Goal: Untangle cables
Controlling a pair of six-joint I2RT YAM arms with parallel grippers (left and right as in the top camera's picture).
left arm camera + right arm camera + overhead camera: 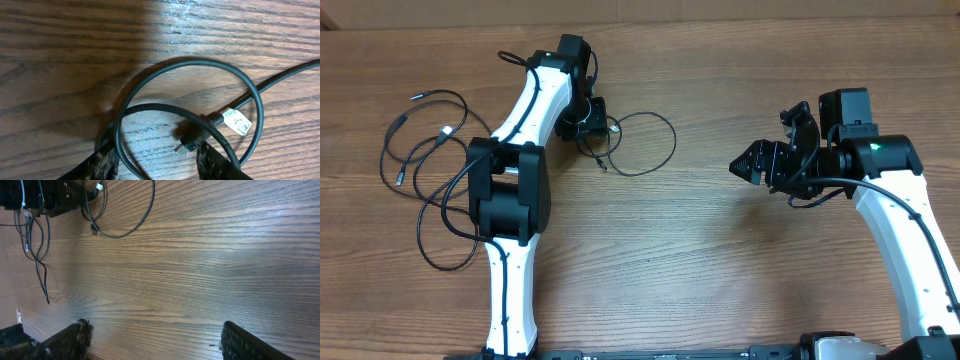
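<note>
My left gripper [157,165] was spread, one finger on each side of a thin black flexible cable loop [195,61] that lay flat on the brown wood-grain table [720,260]. It pinched nothing.

The loop's small black plug with a metal tip [189,142] lay directly ahead of the gripper, inside the finger gap. In the left wrist view it sat close to the finger on the right of that view, and I could not tell whether the two touched.

The plug and its lead ran obliquely in that view, from lower left to upper right, past a small white label [236,121] on the lead. Two strands of the loop crossed over each other between the fingers.

I judged that a closing move depended on this offset. The plug sat off-centre in the gap, and its long axis lay diagonal to the closing line.

In the overhead view, the loop extended away from the left gripper toward the table centre. A loose tangle of further thin black cords [435,165] lay on the far side of the left arm.

My right gripper [745,163] was also spread and empty. It hung over bare wood, well apart from the loop, so the left arm was clearly the nearer one.
</note>
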